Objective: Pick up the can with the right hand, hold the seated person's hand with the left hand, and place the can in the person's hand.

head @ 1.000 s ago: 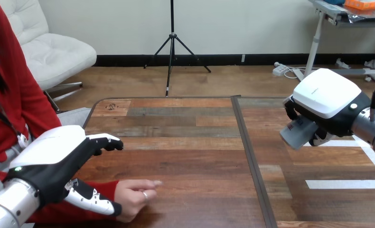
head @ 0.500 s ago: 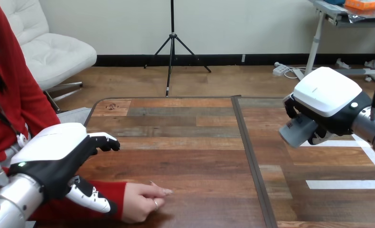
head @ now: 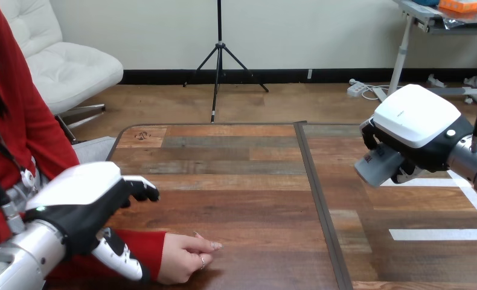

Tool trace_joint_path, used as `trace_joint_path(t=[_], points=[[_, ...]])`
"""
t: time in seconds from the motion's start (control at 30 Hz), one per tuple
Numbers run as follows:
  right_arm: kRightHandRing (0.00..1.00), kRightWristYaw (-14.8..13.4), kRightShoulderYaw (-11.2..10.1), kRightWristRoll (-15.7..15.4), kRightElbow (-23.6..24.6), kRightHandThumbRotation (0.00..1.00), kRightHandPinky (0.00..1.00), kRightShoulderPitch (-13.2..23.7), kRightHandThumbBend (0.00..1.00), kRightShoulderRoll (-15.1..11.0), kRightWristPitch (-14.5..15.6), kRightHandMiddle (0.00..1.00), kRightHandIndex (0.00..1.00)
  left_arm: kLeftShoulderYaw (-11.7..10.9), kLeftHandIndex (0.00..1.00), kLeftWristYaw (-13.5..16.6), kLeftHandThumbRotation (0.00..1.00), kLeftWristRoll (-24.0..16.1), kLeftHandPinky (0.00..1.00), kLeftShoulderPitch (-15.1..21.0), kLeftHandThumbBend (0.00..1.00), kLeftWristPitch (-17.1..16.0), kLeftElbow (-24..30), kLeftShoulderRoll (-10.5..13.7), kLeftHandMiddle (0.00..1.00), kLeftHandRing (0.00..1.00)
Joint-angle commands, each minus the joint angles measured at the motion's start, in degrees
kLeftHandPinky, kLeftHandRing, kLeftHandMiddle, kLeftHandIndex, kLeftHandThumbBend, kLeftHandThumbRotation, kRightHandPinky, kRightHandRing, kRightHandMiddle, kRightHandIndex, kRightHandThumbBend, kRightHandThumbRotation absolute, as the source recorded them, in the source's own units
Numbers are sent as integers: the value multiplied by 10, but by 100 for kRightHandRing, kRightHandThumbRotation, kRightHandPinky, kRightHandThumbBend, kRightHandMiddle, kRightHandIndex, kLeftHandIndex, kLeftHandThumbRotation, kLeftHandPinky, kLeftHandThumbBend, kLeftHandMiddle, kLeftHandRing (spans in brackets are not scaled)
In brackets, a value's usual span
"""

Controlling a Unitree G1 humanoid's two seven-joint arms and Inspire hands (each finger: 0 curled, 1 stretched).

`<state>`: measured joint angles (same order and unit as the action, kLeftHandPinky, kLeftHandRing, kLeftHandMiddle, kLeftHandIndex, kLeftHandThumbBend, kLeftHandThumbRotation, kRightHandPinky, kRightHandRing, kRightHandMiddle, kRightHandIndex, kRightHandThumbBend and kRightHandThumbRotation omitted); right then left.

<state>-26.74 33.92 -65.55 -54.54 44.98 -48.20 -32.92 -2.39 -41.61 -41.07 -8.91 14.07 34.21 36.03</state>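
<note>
My right hand (head: 418, 124) hangs above the table's right half with its fingers curled round a silver can (head: 378, 165), which tilts down to the left. My left hand (head: 82, 205) hovers at the near left, fingers and thumb spread, over the person's red-sleeved forearm. The thumb (head: 121, 258) lies beside the sleeve without closing on it. The person's hand (head: 188, 257) rests on the table near the front edge, loosely curled, fingers pointing right.
The wooden table (head: 236, 181) has a dark seam (head: 320, 199) running front to back through its middle. White tape lines (head: 441, 232) mark the right half. The person sits at the left side.
My left hand has moved slightly right and down over the sleeve. The person's hand has slid a little to the right along the table. The right hand with the can has barely moved.
</note>
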Motion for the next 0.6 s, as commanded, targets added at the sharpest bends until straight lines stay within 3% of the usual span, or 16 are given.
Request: trace_joint_path(t=[0.0,0.57], points=[[47,-22,-13,11,6,0,40,38,72,-16,17,52,46,10,79,-17,6,-8,69,39,100,12,30,13,82,80],[49,-26,-14,15,-2,0,41,43,73,-17,14,52,47,32,78,-55,3,-4,68,64,100,28,17,17,80,79]])
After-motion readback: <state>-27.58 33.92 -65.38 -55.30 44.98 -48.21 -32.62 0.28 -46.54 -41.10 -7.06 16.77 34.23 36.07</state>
